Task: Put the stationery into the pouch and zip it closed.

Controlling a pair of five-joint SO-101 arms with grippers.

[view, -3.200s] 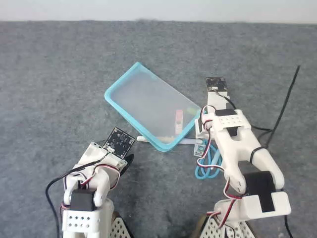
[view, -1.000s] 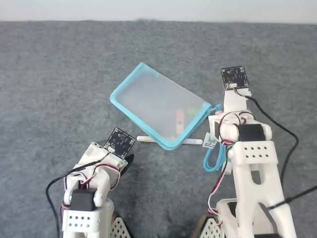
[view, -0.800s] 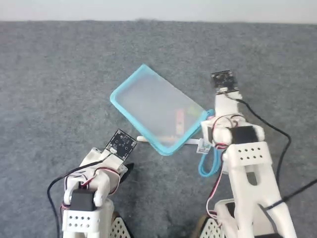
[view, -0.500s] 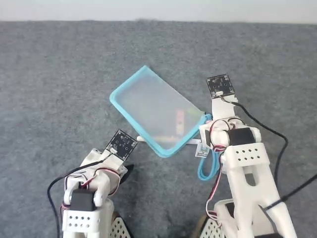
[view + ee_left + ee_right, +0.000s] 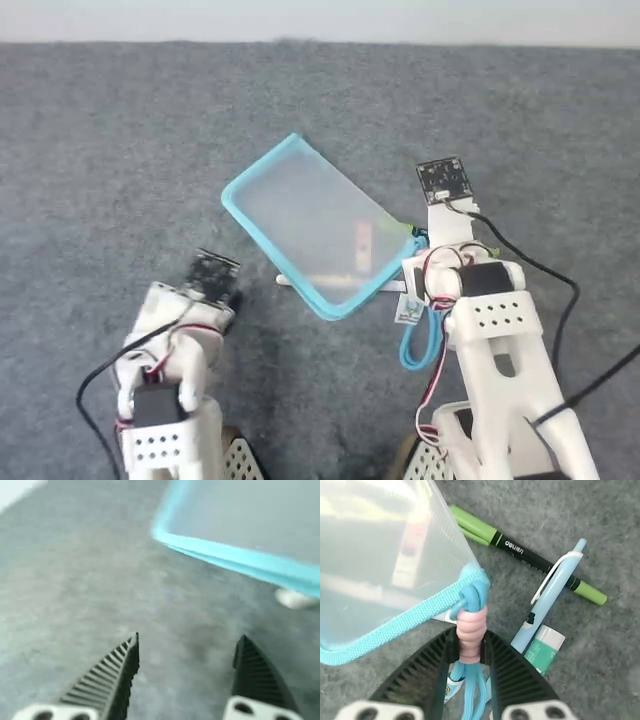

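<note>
The translucent pouch (image 5: 305,215) with a cyan border lies at the table's middle, with a pink and yellow item (image 5: 362,243) inside. My right gripper (image 5: 469,633) is shut on the pink bead (image 5: 469,622) of the pouch's blue cord, at the pouch's corner (image 5: 412,240). Beside that corner lie a green pen (image 5: 520,550), a light blue pen (image 5: 550,597) and a green and white eraser (image 5: 544,649). A white pen end (image 5: 284,280) sticks out from under the pouch. My left gripper (image 5: 187,647) hangs open over bare carpet, short of the pouch's edge (image 5: 235,560).
Grey carpet covers the whole table. The blue cord loop (image 5: 420,340) and a small tag (image 5: 408,310) lie near the right arm's base. The left arm (image 5: 175,330) stands at the front left, with open carpet to its left and beyond the pouch.
The right gripper pulled the pouch's corner a little to the left and the pouch turned with it. In the last half second the left arm swung leftward, away from the pouch.
</note>
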